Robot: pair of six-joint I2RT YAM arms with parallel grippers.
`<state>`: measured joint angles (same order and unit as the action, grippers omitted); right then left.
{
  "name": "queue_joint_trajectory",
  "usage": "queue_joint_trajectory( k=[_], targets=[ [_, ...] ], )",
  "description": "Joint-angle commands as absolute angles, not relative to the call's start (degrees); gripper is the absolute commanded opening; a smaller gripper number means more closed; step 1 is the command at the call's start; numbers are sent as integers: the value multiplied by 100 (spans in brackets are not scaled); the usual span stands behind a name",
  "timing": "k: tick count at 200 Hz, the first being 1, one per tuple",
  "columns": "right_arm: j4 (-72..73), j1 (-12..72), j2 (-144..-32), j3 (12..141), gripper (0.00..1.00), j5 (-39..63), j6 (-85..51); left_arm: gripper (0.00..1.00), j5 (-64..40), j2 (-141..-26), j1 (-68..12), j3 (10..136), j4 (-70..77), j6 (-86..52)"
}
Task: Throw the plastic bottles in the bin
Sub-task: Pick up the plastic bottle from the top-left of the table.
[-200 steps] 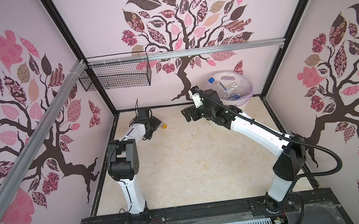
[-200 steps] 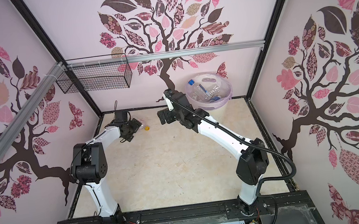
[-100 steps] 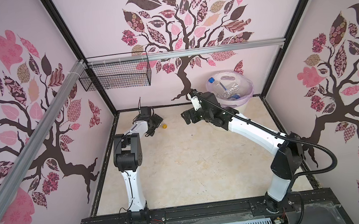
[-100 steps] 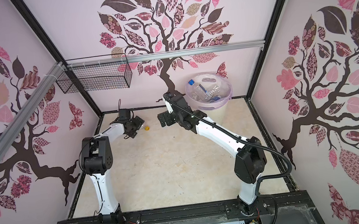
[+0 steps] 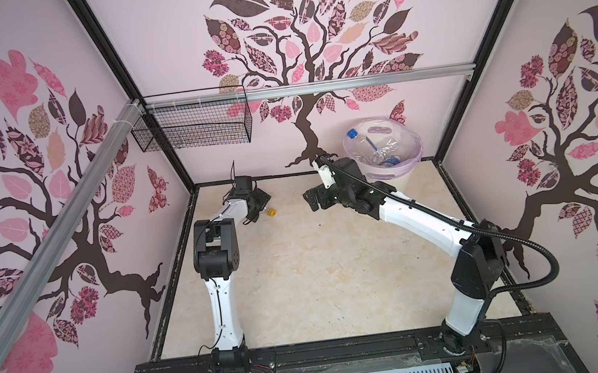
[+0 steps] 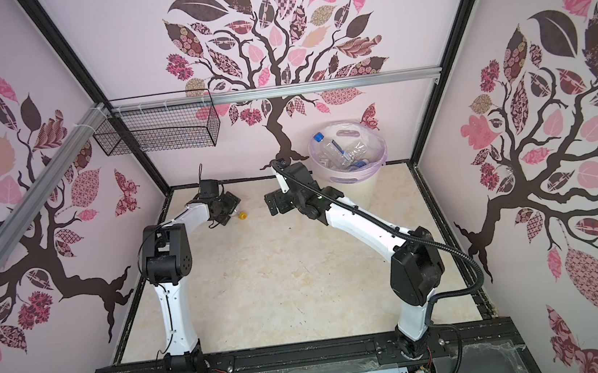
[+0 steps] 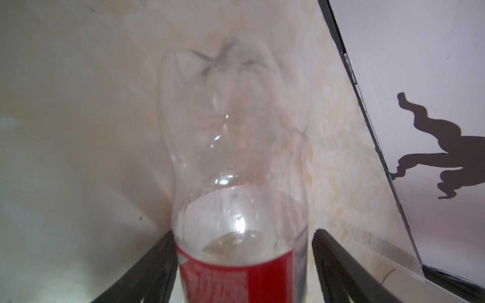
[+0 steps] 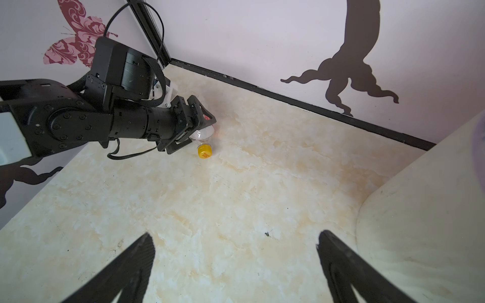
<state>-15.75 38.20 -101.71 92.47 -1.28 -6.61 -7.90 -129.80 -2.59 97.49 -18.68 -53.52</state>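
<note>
A clear plastic bottle (image 7: 236, 162) with a red label and a yellow cap (image 8: 204, 152) lies on the floor near the back left corner. My left gripper (image 7: 244, 232) is open and straddles its labelled middle. One finger touches the bottle, and a narrow gap shows at the other finger (image 7: 330, 246). In both top views the cap (image 5: 272, 211) pokes out beside the left gripper (image 5: 259, 204). My right gripper (image 8: 236, 234) hangs open over bare floor, holding nothing. The bin (image 5: 399, 180) stands at the back right and holds several bottles (image 5: 361, 143).
A black wire mesh basket (image 5: 192, 126) hangs on the back wall at the upper left. The back wall's black floor edge (image 7: 367, 118) runs close beside the bottle. The bin's cream wall (image 8: 420, 223) is right beside my right gripper.
My left arm has stretched further towards the back left corner, and its jaws have narrowed around the bottle. My right gripper has dropped slightly lower and stays open.
</note>
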Motion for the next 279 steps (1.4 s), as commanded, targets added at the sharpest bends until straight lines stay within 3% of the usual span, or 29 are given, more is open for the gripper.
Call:
queue_joint_trajectory(
  k=[1, 33, 71, 168, 244, 279],
  targets=[
    [-1470, 3839, -10078, 9238, 99, -184, -615, 75, -929, -13156, -200, 9829, -1862, -5321],
    [-1461, 3840, -10071, 9243, 100, -168, -657, 59, -1032, -12819, -202, 9206, -1482, -5309],
    [-1446, 3840, -9977, 9171, 99, -68, -779, 54, -1327, -12321, -202, 8391, -1191, -5347],
    [-1741, 3828, -9566, 8853, 100, 223, -1523, 52, -1713, -10011, -728, 6324, -379, -4869],
    [-1812, 2747, -8745, 8622, 100, 1528, -2353, 52, -1720, -8643, -1874, 5956, -360, -3870],
    [-1852, 2713, -8666, 8716, 100, 1742, -2364, 52, -1714, -8267, -2399, 5902, -409, -3244]
  ],
)
